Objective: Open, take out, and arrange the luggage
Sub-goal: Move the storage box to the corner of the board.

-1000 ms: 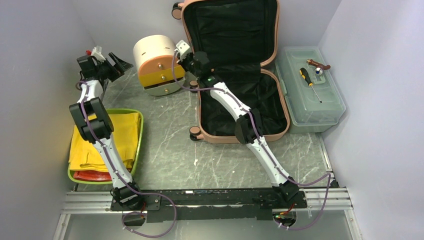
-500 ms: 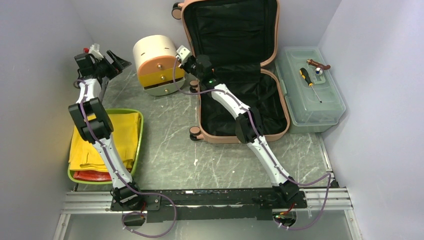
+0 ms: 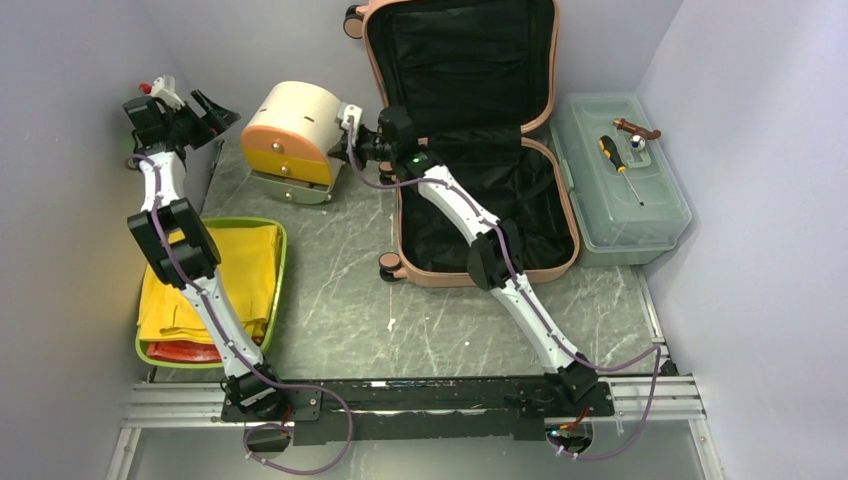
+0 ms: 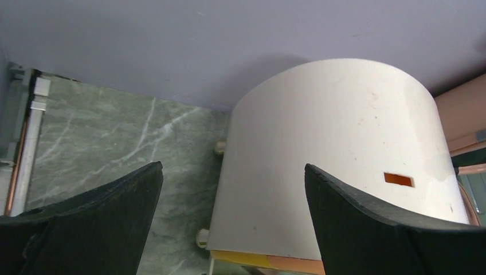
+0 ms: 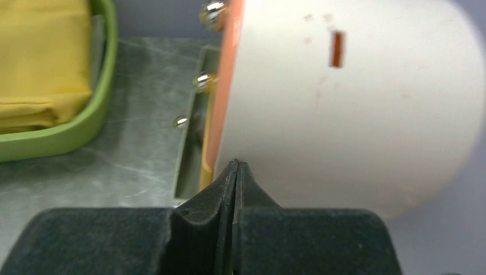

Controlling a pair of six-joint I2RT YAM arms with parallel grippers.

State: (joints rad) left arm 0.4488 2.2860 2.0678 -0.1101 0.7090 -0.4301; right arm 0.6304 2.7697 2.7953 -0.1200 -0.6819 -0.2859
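Luggage, one, open, beside one toolbox

Grey-green marbled table. Open pink suitcase at the far edge (lid raised), cream drawer box far left, clear toolbox right edge, green tray left edge.

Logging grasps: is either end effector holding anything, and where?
Nothing held. Left end effector open, empty; right end effector shut, tips against the cream drawer box.
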